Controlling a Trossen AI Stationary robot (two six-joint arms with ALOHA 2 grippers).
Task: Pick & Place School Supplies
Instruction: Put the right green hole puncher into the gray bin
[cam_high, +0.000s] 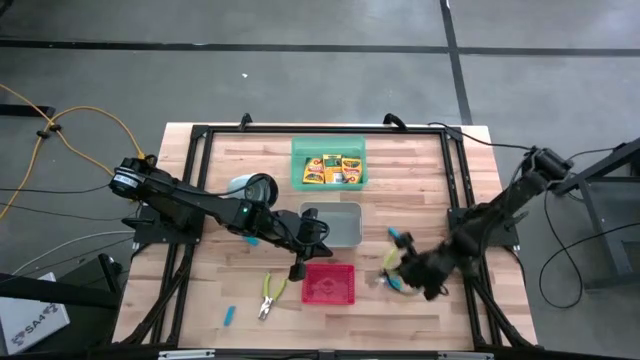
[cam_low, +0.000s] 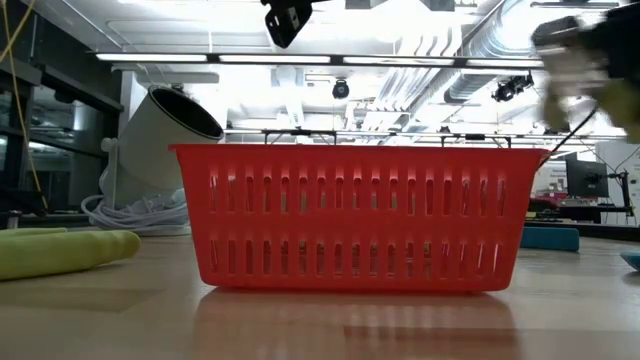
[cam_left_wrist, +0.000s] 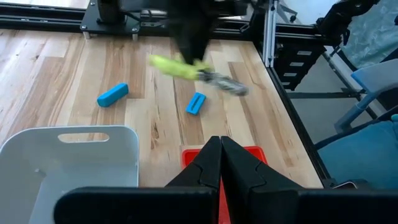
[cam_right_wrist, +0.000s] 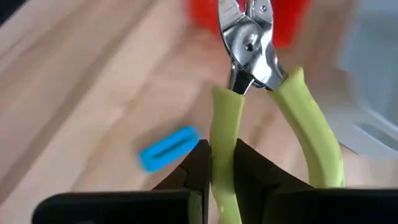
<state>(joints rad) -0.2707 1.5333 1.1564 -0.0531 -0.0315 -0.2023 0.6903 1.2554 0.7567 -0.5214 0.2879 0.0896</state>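
My right gripper (cam_high: 400, 277) hangs over the table's right half, shut on a pair of pliers (cam_right_wrist: 249, 68) with yellow-green handles and a metal head. Two light-blue pieces (cam_left_wrist: 112, 94) (cam_left_wrist: 196, 103) lie on the wood under and beside it. A second pair of pliers (cam_high: 268, 296) lies flat left of the red tray (cam_high: 328, 285), with another blue piece (cam_high: 230, 314) nearer the front edge. Crayon boxes (cam_high: 333, 168) sit in the green tray (cam_high: 300, 150). My left gripper (cam_left_wrist: 221, 155) is shut and holds nothing, above the red tray's far left corner. My right gripper pinches one yellow-green handle (cam_right_wrist: 225, 134) of the pliers between its two fingers, which lie along the handle. The other handle (cam_right_wrist: 311, 130) stands free beside the fingers. The metal head (cam_right_wrist: 249, 37) points away from the gripper, and the pliers hang clear of the table.
An empty grey tray (cam_high: 350, 236) stands between the green and red trays. A white camera-like device (cam_low: 165, 140) with cables sits at the far left. A black frame (cam_high: 455, 170) runs along the table's edges. Bare wood shows along the near edge.
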